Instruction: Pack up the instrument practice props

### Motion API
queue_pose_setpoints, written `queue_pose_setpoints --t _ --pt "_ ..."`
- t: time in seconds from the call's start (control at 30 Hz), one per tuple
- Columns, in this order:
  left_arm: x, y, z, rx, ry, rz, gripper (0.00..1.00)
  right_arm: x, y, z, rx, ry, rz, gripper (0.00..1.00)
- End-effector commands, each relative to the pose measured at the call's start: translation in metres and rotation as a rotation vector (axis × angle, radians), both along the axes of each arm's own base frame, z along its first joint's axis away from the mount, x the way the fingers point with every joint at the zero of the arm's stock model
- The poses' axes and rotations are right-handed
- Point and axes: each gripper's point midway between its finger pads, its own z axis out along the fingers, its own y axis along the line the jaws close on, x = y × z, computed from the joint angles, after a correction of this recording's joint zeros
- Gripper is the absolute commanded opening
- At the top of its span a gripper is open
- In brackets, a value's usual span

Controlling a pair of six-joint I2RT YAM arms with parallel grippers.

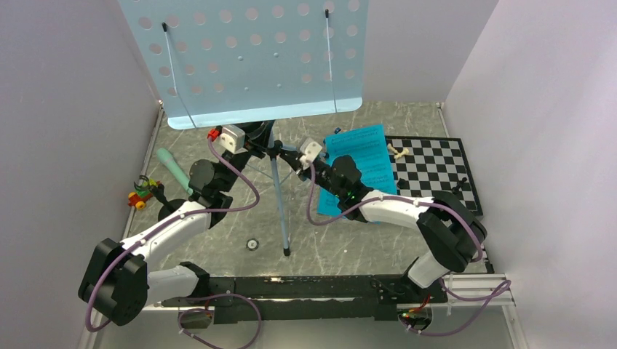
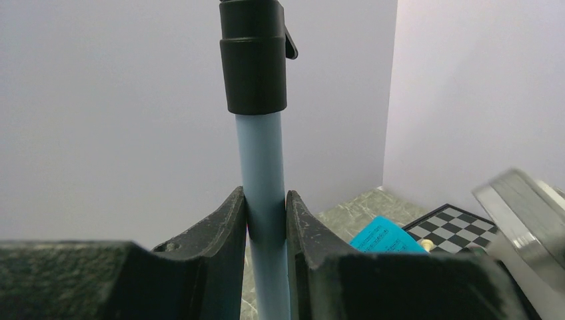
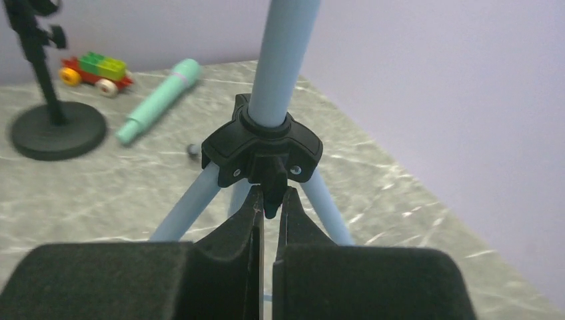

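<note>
The pale-blue music stand stands mid-table, its perforated tray (image 1: 247, 58) high at the back and a tripod leg (image 1: 281, 211) reaching toward me. My left gripper (image 2: 265, 200) is shut on the stand's pole (image 2: 261, 150), below a black collar (image 2: 254, 60). My right gripper (image 3: 270, 197) is shut on the small black knob (image 3: 272, 179) of the tripod hub (image 3: 261, 143). Turquoise music sheets (image 1: 361, 163) lie right of the stand. The mint-green microphone (image 1: 174, 169) lies at the left. The black round-based stand (image 3: 56, 130) is upright near it.
A chessboard (image 1: 436, 174) with a few pieces (image 1: 398, 151) lies at the right, partly under the sheets. A toy car of blocks (image 1: 140, 193) sits by the left wall. A small round object (image 1: 252, 244) lies near the tripod foot. Walls enclose three sides.
</note>
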Motion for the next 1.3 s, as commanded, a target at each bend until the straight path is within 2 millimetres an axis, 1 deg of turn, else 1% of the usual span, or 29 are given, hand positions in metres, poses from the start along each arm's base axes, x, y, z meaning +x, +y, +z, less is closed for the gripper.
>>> queue_pose_setpoints --t 0.0,0.1,0.23,0.3,0.43,0.47,0.53,0.67,0.7,0.73,0.8,0.87,0.9,0.93,0.97,1.13,1.2,1.27 --pt "-0.001 -0.011 -0.021 0.017 0.088 -0.061 0.0 0.056 -0.068 0.012 -0.197 -0.315 -0.449 0.0" --pt "-0.001 -0.01 -0.023 0.015 0.095 -0.06 0.0 0.049 -0.071 0.016 -0.286 -0.438 -0.505 0.0" --pt "-0.001 -0.011 -0.025 0.014 0.102 -0.062 0.0 0.043 -0.072 0.018 -0.38 -0.56 -0.566 0.0" --pt "-0.001 -0.011 -0.024 0.013 0.103 -0.061 0.0 0.04 -0.07 0.02 -0.391 -0.577 -0.568 0.0" --pt "-0.001 -0.01 -0.024 0.02 0.101 -0.052 0.0 0.036 -0.066 0.023 -0.38 -0.545 -0.556 0.0" --pt "0.0 -0.009 -0.024 0.022 0.099 -0.049 0.0 0.036 -0.066 0.027 -0.359 -0.522 -0.56 0.05" --pt "0.0 -0.008 -0.025 0.03 0.097 -0.041 0.0 0.036 -0.068 0.032 -0.311 -0.44 -0.567 0.35" --pt "0.0 -0.007 -0.024 0.036 0.095 -0.03 0.0 0.03 -0.077 0.045 -0.192 -0.287 -0.581 0.84" --pt "0.0 -0.006 -0.023 0.035 0.092 -0.029 0.0 0.027 -0.079 0.047 -0.17 -0.254 -0.578 0.92" --pt "0.0 -0.006 -0.023 0.034 0.093 -0.027 0.0 0.025 -0.082 0.049 -0.142 -0.216 -0.58 0.98" --pt "0.0 -0.006 -0.022 0.031 0.093 -0.028 0.0 0.018 -0.087 0.053 -0.073 -0.122 -0.577 1.0" --pt "0.0 -0.006 -0.021 0.025 0.092 -0.029 0.0 0.011 -0.086 0.051 -0.008 0.022 -0.552 1.0" --pt "0.0 -0.006 -0.02 0.023 0.091 -0.028 0.0 0.006 -0.084 0.038 -0.028 0.119 -0.53 1.0" --pt "0.0 -0.005 -0.019 0.02 0.09 -0.027 0.0 0.003 -0.079 0.041 0.022 0.193 -0.501 1.0" --pt "0.0 -0.005 -0.017 0.017 0.088 -0.027 0.0 -0.002 -0.077 0.027 0.019 0.309 -0.473 1.0" --pt "-0.002 -0.006 -0.014 0.019 0.082 -0.035 0.0 -0.016 -0.054 0.004 0.199 0.754 -0.239 1.0" --pt "-0.003 -0.006 -0.015 0.028 0.082 -0.039 0.0 -0.018 -0.048 0.001 0.298 0.925 -0.144 1.0" --pt "-0.004 -0.006 -0.015 0.036 0.079 -0.035 0.0 -0.019 -0.043 0.005 0.37 1.057 -0.045 1.0"
